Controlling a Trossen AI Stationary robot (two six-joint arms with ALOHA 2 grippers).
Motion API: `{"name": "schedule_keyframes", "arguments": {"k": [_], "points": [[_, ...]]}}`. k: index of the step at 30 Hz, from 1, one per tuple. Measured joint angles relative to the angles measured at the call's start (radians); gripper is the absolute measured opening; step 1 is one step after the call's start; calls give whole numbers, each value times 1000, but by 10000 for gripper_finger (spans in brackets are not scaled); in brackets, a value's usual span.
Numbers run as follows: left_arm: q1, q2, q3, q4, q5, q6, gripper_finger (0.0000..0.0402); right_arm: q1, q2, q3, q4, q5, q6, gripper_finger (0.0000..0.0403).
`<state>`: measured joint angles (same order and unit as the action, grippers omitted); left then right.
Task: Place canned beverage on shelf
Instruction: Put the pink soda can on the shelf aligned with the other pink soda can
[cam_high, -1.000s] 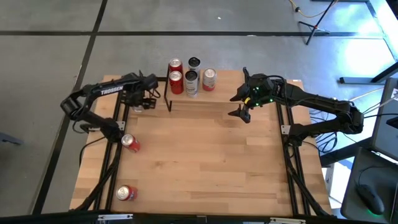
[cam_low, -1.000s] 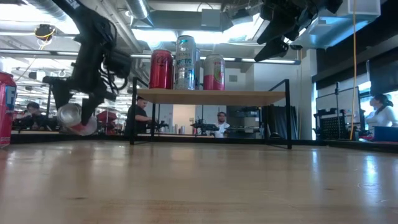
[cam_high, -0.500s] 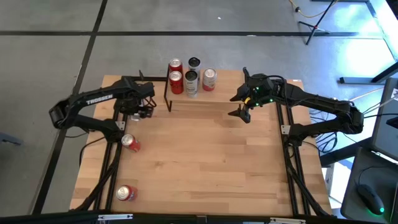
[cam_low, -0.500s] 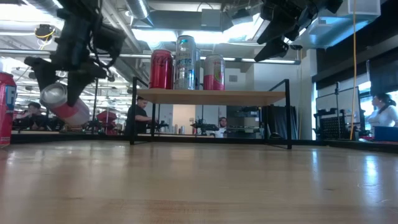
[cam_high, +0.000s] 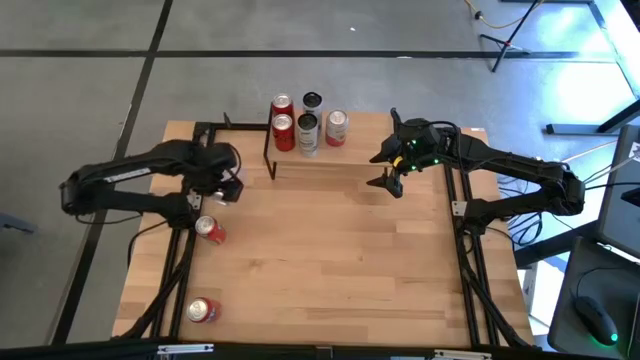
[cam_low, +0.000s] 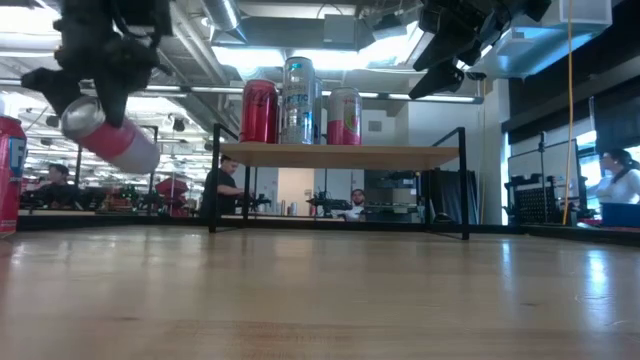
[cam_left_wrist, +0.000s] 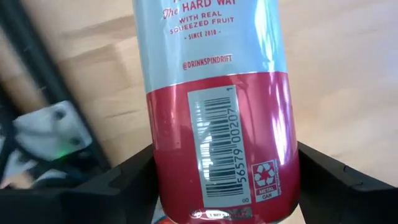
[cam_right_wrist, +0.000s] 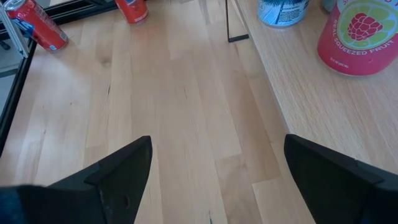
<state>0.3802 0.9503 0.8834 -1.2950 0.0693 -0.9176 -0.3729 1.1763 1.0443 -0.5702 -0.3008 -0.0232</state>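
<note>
Step in hand, as judged: carry the gripped can (cam_low: 110, 140) up and across to the shelf (cam_low: 340, 155) and stand it there. The can hangs tilted in the low view, lifted clear of the tabletop (cam_high: 330, 260) and off to the shelf's left end, so it should be brought upright before descent. Three cans (cam_low: 300, 100) show at that end of the board from the low view, five from overhead, so the free stretch further along is the safer target; approach from above, clear the black end post, set the base flat, then release. Left tool (cam_left_wrist: 224, 186): jaws spread about a can's width and clamped on the can's lower body, dark fingers (cam_left_wrist: 118, 186) on either side of the red band by the barcode. Right tool (cam_high: 388, 170): hovering beside the shelf's far end, jaws wide apart, holding nothing. Two further cans (cam_high: 207, 270) lie on the tabletop near the left arm's base.
</note>
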Motion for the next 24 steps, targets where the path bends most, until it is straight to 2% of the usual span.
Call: {"name": "schedule_keyframes", "arguments": {"k": [6, 11, 17, 21, 24], "points": [[-82, -88, 46, 62, 5, 8, 275, 0, 0, 0, 6, -3, 32, 351], [-140, -134, 99, 137, -15, 51, 275, 7, 1, 0, 76, -11, 142, 351], [-228, -155, 127, 298, -70, 112, 275, 101, 48, 0, 294, 11, 328, 351], [-306, -150, 127, 435, -84, 193, 276, 195, 120, 0, 443, 51, 411, 351], [-370, -136, 127, 527, -138, 247, 278, 251, 177, 0, 577, 83, 502, 351]]}}
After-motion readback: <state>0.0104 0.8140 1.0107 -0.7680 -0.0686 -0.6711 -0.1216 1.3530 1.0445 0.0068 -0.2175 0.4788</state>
